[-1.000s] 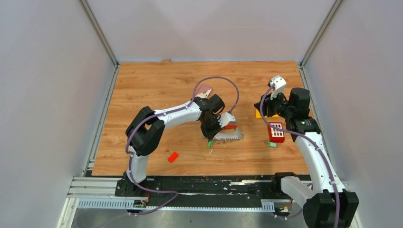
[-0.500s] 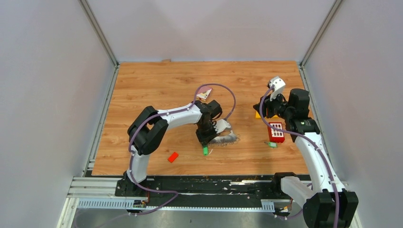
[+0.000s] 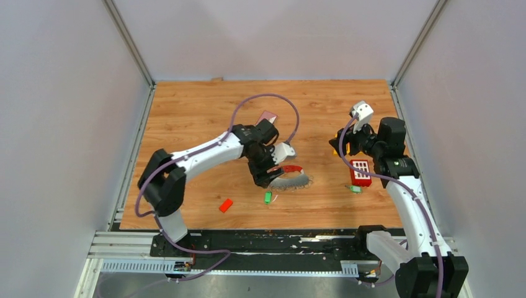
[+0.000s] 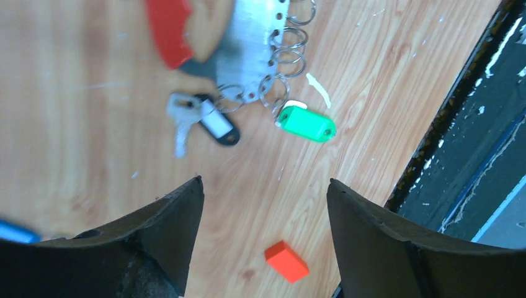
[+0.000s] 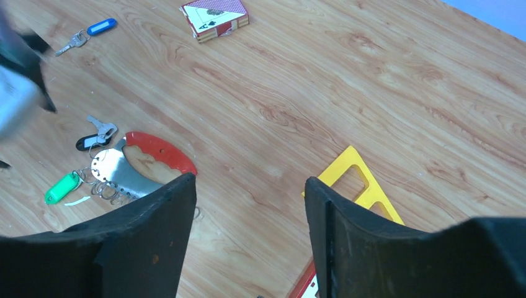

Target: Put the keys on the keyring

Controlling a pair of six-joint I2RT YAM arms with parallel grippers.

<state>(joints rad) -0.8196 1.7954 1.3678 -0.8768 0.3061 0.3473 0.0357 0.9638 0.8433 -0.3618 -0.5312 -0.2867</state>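
The keyring (image 4: 248, 43), a red curved strap on a silver-grey strip with wire rings, lies on the wood at mid-table (image 3: 291, 180). A black-tagged key (image 4: 217, 127) and a green-tagged key (image 4: 306, 124) lie at its ringed edge, touching the rings. A blue-tagged key (image 5: 93, 30) lies apart, farther back. My left gripper (image 4: 265, 181) hangs open above the wood just beside the keyring (image 3: 263, 179), holding nothing. My right gripper (image 5: 248, 179) is open and empty off to the right (image 3: 345, 144), with the keyring (image 5: 133, 167) to its left.
A small orange-red block (image 3: 226, 205) lies near the front edge. A red block with white buttons (image 3: 360, 172), a small green piece (image 3: 355, 189) and a yellow frame (image 5: 360, 183) sit under the right arm. A card deck (image 5: 215, 15) lies behind the left arm.
My left gripper has opened and let go of the green-tagged key, which now lies on the wood; the gripper has drawn up and back. The right jaws stand a little wider.
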